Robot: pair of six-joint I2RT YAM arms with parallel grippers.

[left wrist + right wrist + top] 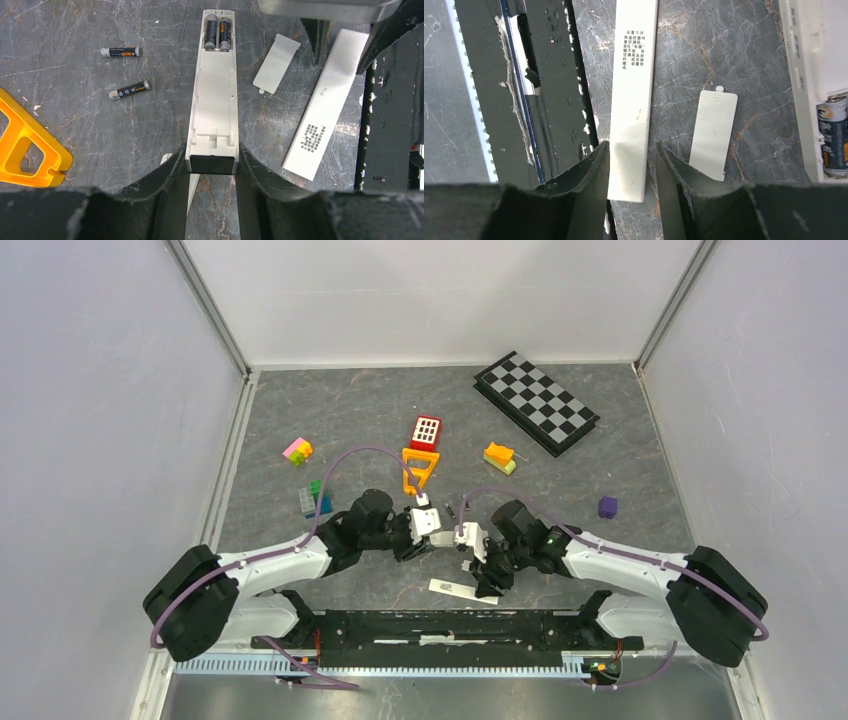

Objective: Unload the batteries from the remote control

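Left gripper (212, 150) is clamped on the near end of the long white plastic remote control (212, 100), jaws narrow and pressed against both its sides. Out past the fingertips, at the remote's far end, the compartment lies uncovered, two dark cylindrical batteries (217, 34) side by side inside. Off to this gripper's left, two loose batteries (120, 51) lie apart on the grey marbled table (75, 125), a yellow plastic triangle (25, 145) nearer in. To its right, the thin white battery cover (276, 62) lies flat. Right gripper (631, 147) straddles a long white printed bar (633, 75), jaws slightly parted, a sliver of gap showing on one side.
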